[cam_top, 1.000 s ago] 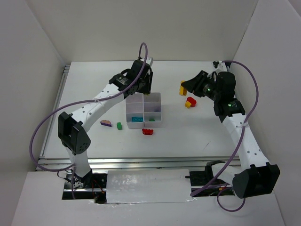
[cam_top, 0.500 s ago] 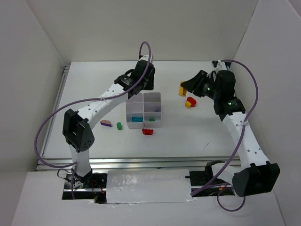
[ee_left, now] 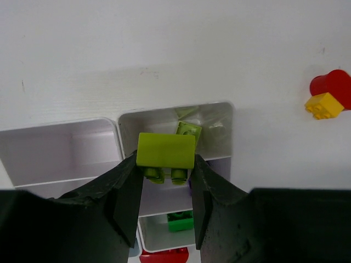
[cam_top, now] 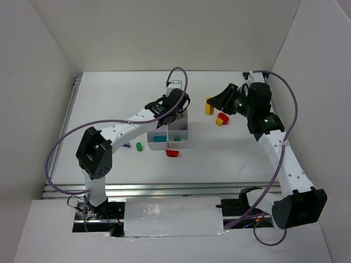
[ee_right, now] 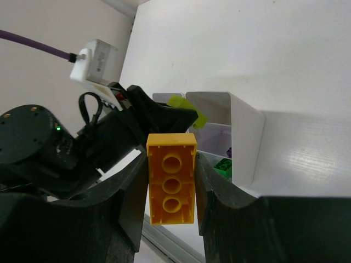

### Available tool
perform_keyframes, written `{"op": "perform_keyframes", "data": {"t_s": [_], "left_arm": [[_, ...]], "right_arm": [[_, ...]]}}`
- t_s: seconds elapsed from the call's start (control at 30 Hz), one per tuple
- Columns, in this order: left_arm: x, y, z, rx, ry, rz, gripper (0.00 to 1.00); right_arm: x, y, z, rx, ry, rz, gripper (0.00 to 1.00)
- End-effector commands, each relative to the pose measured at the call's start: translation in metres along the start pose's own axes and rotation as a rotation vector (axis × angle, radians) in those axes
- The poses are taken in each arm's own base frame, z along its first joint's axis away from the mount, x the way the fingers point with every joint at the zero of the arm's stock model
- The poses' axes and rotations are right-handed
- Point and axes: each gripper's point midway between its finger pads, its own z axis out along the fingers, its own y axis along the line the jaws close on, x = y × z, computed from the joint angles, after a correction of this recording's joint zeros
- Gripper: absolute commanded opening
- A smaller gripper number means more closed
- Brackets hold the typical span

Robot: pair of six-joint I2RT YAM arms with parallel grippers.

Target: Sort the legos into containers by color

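While I scan from the left, a loose green lego (cam_top: 139, 146) lies on the table (cam_top: 109, 98) beside the containers (cam_top: 182, 143). L gripper (ee_left: 164, 178) is clamped on a lime lego (ee_left: 165, 150) - held over an end compartment w/ another lime piece (ee_left: 188, 130) inside. Red lego (cam_top: 172, 153) sits just in front of the block. R gripper (ee_right: 171, 189) pinches a yellow lego (ee_right: 171, 164) lengthwise - right of the containers.
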Motion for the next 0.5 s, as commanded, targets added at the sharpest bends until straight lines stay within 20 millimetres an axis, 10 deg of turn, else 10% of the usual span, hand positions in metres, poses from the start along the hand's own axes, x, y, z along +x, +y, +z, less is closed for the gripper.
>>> {"op": "perform_keyframes", "data": {"t_s": [0.0,0.47], "left_arm": [[-0.022,-0.003,-0.006,0.021,-0.078,-0.07,0.0],[-0.028,-0.016,-0.002,0.076,-0.115,-0.082,0.0]], "right_arm": [[-0.008,0.021,-0.006,-0.055,-0.016,-0.024,0.0],[0.003,0.027,-0.013,-0.044,0.01,-0.048,0.0]]}}
